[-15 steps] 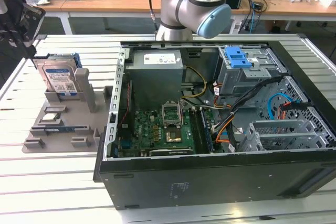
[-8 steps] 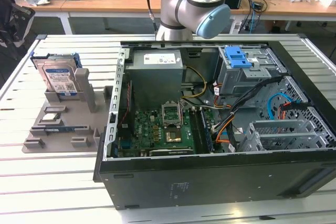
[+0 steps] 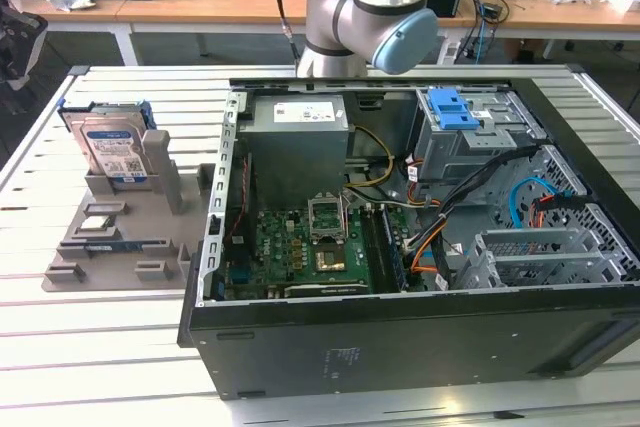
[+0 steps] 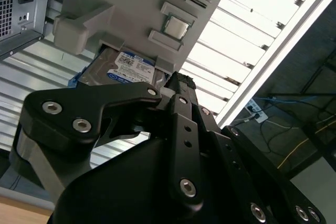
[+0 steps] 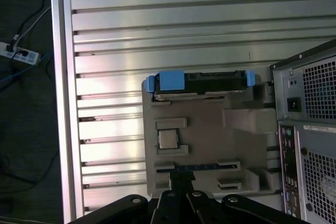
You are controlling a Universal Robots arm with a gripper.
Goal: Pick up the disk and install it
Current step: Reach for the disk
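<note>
The disk (image 3: 112, 152) stands on edge in a slot of the grey holder (image 3: 130, 237) at the exterior view's left, its white-and-blue label facing the front and a blue bracket around it. In the first wrist view I look down on the disk's (image 5: 199, 82) upper edge and blue bracket. In the second wrist view the disk's label (image 4: 126, 69) peeks out past the black linkage. My gripper (image 5: 181, 179) hangs above the holder's near end, apart from the disk, with its fingers shut together on nothing. The fingertip end of the gripper (image 4: 178, 80) points toward the disk.
The open computer case (image 3: 400, 347) lies right of the holder, with a grey drive cage and blue latch (image 3: 455, 107) at its back right. A small silver chip (image 5: 168, 139) sits on the holder. The arm's joint (image 3: 370, 17) rises behind the case. The slatted table (image 3: 100, 347) ends at a rail (image 5: 63, 103).
</note>
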